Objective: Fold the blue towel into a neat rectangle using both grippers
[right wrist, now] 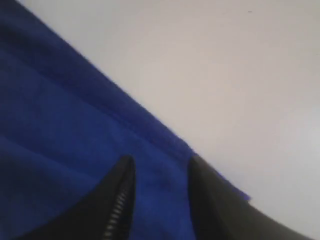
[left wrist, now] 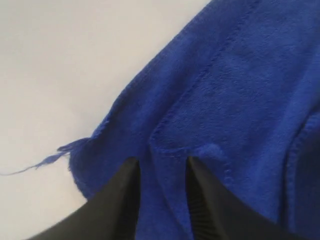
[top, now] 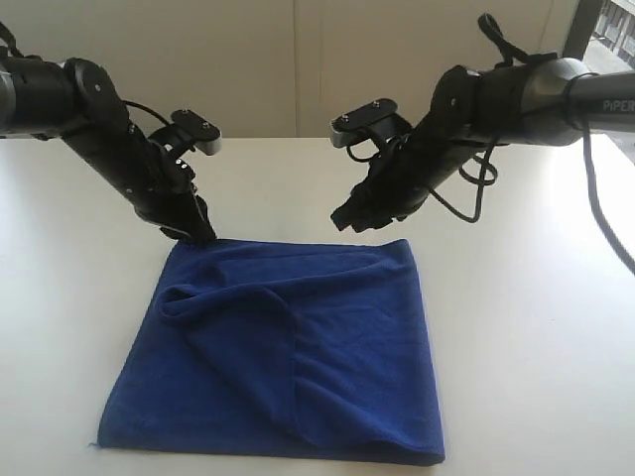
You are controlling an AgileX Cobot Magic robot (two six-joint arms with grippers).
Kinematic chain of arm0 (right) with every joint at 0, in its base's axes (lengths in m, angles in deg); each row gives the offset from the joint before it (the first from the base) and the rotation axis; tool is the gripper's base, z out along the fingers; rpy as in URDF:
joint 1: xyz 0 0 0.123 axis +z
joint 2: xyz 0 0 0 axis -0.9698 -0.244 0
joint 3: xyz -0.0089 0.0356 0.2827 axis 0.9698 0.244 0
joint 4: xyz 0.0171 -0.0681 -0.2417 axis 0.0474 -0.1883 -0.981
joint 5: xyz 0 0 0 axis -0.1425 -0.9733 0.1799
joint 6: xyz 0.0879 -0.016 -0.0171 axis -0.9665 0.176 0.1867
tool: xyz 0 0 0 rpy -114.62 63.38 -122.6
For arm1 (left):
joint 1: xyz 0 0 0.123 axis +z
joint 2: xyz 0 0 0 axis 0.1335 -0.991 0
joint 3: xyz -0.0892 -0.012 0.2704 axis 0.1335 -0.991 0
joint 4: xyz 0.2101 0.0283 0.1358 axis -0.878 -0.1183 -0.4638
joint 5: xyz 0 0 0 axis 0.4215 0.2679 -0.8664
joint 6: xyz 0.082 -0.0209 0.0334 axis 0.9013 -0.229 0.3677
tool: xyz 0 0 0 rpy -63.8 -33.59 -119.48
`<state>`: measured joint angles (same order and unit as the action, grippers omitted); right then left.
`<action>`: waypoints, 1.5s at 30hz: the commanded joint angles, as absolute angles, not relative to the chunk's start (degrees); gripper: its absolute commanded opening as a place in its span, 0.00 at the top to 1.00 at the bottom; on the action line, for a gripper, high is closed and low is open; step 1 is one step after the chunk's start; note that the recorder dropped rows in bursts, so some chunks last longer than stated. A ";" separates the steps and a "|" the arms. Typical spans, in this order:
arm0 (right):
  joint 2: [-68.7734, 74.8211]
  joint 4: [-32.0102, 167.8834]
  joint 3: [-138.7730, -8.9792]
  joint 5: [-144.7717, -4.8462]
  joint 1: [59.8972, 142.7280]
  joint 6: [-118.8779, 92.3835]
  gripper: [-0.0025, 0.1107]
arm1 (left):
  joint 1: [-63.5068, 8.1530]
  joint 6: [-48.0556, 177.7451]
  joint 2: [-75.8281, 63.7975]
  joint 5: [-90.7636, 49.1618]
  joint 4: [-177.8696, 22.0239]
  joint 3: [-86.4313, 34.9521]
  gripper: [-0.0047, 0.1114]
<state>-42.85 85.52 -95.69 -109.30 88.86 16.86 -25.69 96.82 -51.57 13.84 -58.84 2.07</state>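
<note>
The blue towel [top: 327,337] lies flat on the white bench [top: 536,327], between my two arms and toward the near side. An upper layer is laid over its right part, and that layer's curved edge [top: 294,367] runs from near the far left corner down toward the near hem. My left gripper [top: 193,226] is above the far left corner. In the left wrist view its jaws stand apart, with the tips [left wrist: 161,162] above the cloth [left wrist: 240,90] and a small pucker of towel showing between them. A loose blue thread [left wrist: 35,165] trails from that corner onto the bench [left wrist: 60,60]. My right gripper [top: 347,220] hangs just above the far hem, toward the right corner, clear of the cloth. Its jaws are also apart and hold nothing, and the right wrist view [right wrist: 161,160] shows the towel's edge [right wrist: 60,115] passing beneath them with bare bench [right wrist: 225,65] beyond. A black cable [top: 476,188] loops under my right arm.
</note>
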 commanded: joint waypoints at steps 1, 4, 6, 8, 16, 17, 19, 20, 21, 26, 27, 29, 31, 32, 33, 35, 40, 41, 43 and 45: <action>-42.12 98.73 -95.52 -116.49 88.46 28.10 0.67 | -26.38 103.27 -52.88 16.29 -51.93 2.31 0.56; -42.12 100.48 -95.52 -118.47 88.46 29.52 0.67 | -26.59 102.56 -55.68 15.47 -52.02 2.31 0.53; -42.12 100.48 -95.52 -119.20 88.46 29.50 0.67 | -26.59 101.66 -55.96 14.42 -52.42 2.31 0.53; -42.12 100.48 -95.52 -119.49 88.46 29.72 0.67 | -26.59 100.69 -55.96 13.17 -52.77 2.31 0.53; -42.12 100.48 -95.52 -119.39 88.46 29.72 0.67 | -26.59 99.77 -56.98 12.46 -55.25 2.31 0.61; -42.12 100.48 -95.52 -119.39 88.46 29.72 0.67 | -26.59 99.77 -56.98 12.46 -55.25 2.31 0.65; -42.12 100.48 -95.52 -119.39 88.46 29.72 0.67 | -26.59 99.77 -56.98 11.95 -55.25 2.31 0.72; -42.12 100.48 -95.52 -119.39 88.46 29.72 0.67 | -26.59 99.77 -56.98 11.47 -55.25 2.31 0.75; -42.12 100.48 -95.52 -119.39 88.46 29.72 0.67 | -26.59 99.77 -56.98 11.30 -55.25 2.31 0.78; -42.12 100.48 -95.52 -119.39 88.46 29.72 0.67 | -26.59 99.77 -56.98 10.09 -55.41 2.31 0.83; -42.12 100.48 -95.52 -119.39 88.46 29.72 0.67 | -26.59 99.77 -56.98 9.70 -55.71 2.31 0.83; -42.12 100.48 -95.52 -119.39 88.46 29.72 0.67 | -26.59 99.52 -56.98 9.08 -56.18 2.31 0.83; -42.12 100.48 -95.52 -119.39 88.46 29.72 0.67 | -26.59 97.54 -56.88 8.26 -57.17 2.31 0.83; -42.12 100.48 -95.52 -119.39 88.46 29.72 0.67 | -26.59 96.61 -56.80 8.15 -58.16 2.31 0.83; -42.12 100.48 -95.52 -119.39 88.46 29.72 0.67 | -26.59 95.74 -56.80 8.15 -58.95 2.31 0.83; -42.12 100.48 -95.52 -119.39 88.46 29.72 0.67 | -26.59 95.62 -56.67 8.89 -59.68 2.31 0.83; -42.12 100.48 -95.52 -118.90 88.46 29.72 0.67 | -26.59 94.84 -56.67 11.38 -59.76 2.31 0.72; -42.12 100.48 -95.52 -118.83 88.46 29.72 0.67 | -26.59 94.84 -56.67 11.38 -59.76 2.31 0.67; -42.12 100.48 -95.52 -118.83 88.46 29.72 0.67 | -26.59 94.84 -56.67 11.01 -59.76 2.31 0.56; -42.12 100.48 -95.52 -118.83 88.46 29.72 0.67 | -26.59 94.84 -56.67 10.70 -59.50 2.31 0.51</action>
<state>-42.74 100.14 -95.69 -119.22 88.86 29.06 -26.40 95.36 -56.91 9.80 -59.91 2.20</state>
